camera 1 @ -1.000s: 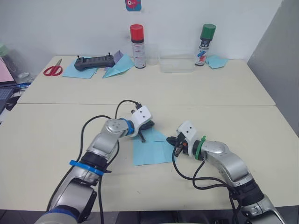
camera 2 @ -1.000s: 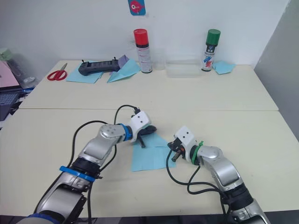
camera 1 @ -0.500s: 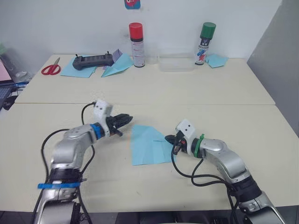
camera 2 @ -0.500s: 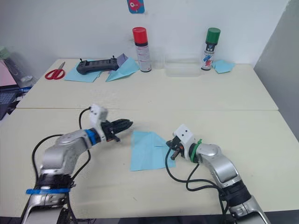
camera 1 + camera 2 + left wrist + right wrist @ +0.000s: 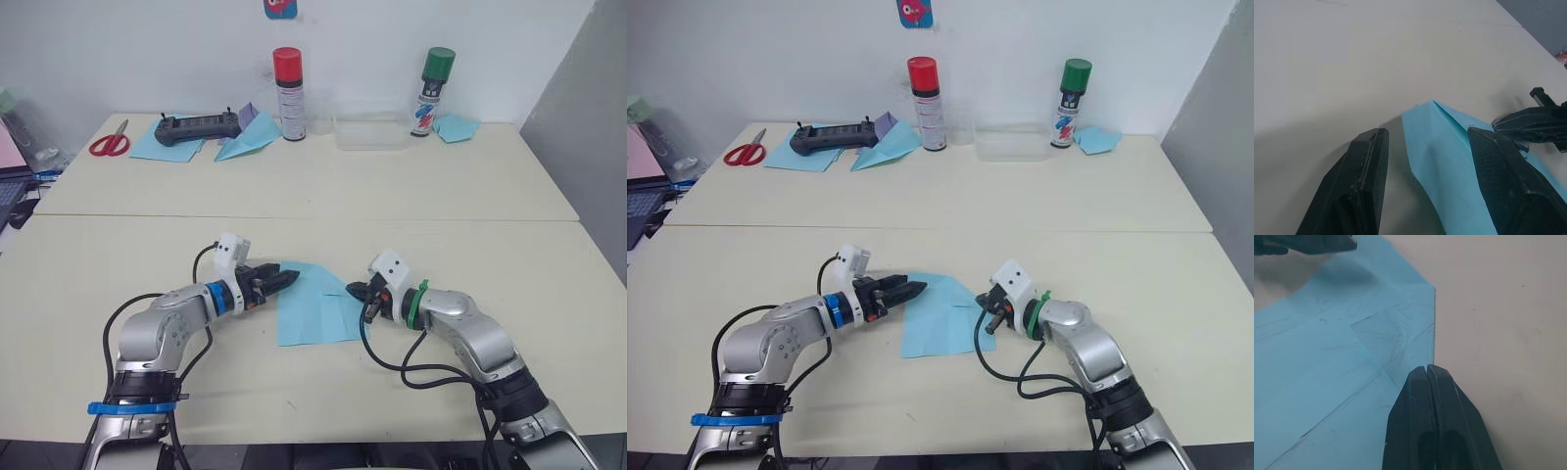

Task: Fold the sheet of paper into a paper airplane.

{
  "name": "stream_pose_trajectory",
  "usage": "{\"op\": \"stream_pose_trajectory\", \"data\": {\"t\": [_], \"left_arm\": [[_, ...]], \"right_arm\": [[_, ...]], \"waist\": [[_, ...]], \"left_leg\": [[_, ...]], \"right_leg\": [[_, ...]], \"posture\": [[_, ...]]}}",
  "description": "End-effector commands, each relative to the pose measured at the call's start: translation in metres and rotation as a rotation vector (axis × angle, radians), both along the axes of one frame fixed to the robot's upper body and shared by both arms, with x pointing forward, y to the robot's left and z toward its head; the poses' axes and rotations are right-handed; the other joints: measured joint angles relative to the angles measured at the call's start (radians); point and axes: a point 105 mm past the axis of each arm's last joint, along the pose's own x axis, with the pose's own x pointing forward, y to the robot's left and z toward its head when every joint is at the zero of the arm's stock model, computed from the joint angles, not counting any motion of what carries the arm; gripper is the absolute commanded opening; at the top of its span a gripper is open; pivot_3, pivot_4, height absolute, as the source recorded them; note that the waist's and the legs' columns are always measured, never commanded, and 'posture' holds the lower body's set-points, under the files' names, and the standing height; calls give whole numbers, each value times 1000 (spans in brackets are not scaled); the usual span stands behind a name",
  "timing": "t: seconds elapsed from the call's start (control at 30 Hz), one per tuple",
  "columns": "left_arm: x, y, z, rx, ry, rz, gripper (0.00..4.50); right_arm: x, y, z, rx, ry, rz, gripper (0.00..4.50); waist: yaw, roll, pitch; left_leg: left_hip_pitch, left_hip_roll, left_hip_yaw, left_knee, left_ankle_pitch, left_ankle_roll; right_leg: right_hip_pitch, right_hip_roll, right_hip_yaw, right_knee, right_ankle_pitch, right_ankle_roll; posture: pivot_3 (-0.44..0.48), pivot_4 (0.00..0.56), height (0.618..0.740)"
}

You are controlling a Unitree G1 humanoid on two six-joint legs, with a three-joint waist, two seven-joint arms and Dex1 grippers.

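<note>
The sheet of paper (image 5: 313,315), light blue with creases and a folded-in top, lies flat on the near table. My left gripper (image 5: 286,278) reaches in low from the left and is open. In the left wrist view its two black fingers (image 5: 1364,171) stand apart on either side of the sheet's pointed top corner (image 5: 1432,105), holding nothing. My right gripper (image 5: 359,292) is shut, and its tip rests on the sheet's right edge (image 5: 1432,323), beside a small folded flap. The paper airplane shape is not formed.
On the far table stand a red-capped spray can (image 5: 287,95), a green-capped can (image 5: 430,91) and a clear box (image 5: 372,132). A black controller (image 5: 199,128), red scissors (image 5: 110,145), a blue paper dart (image 5: 245,143) and other blue sheets lie there too. A laptop sits at the far left.
My left gripper lifted off the sheet, swung out to the left while opening, then came back low to the sheet's top corner. The right gripper stayed pressed on the right edge.
</note>
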Motion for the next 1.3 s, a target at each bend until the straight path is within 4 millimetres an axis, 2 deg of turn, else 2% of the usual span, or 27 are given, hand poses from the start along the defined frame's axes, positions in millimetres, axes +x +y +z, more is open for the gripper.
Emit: {"op": "stream_pose_trajectory", "data": {"t": [0.03, 0.1, 0.23, 0.3, 0.73, 1.3], "left_arm": [[4, -4, 6, 44, -56, -15, 2302], [2, -4, 5, 47, -59, -21, 1805], [-2, -5, 3, 71, -72, -45, 452], [-2, -4, 4, 81, -82, -48, 38], [13, -8, 3, 251, -208, -126, 38], [22, -11, 5, 322, -294, -166, 38]], "right_arm": [[-2, -9, -19, -58, 61, -37, 0], [-3, -9, -19, -59, 60, -38, 0], [-4, -9, -19, -59, 59, -39, 0], [-4, -9, -19, -63, 55, -38, 0], [-4, -2, -12, -45, 34, 0, 0], [-4, 11, -1, -5, -2, 37, 0]], "waist": [[0, 0, 0], [0, 0, 0], [0, 0, 0], [0, 0, 0], [1, 0, 0], [1, 0, 0]], "left_leg": [[0, 0, 0, 0, 0, 0], [0, 0, 0, 0, 0, 0], [-1, 0, 0, 0, 0, 0], [-1, 0, 0, 0, 0, 0], [-1, 0, 1, 0, 0, 0], [-2, 0, 1, -1, 0, 0]], "right_leg": [[0, 0, 0, 0, 0, 0], [0, 0, 0, 0, 0, 0], [-1, 0, 0, 0, 0, 0], [-1, 0, 0, 0, 0, 0], [-2, 0, 0, 0, 0, 0], [-2, 0, 0, 0, 0, 0]], "posture": [[0, 150, 740], [0, 150, 740], [0, 150, 740], [0, 150, 740], [0, 150, 740], [0, 150, 740]]}}
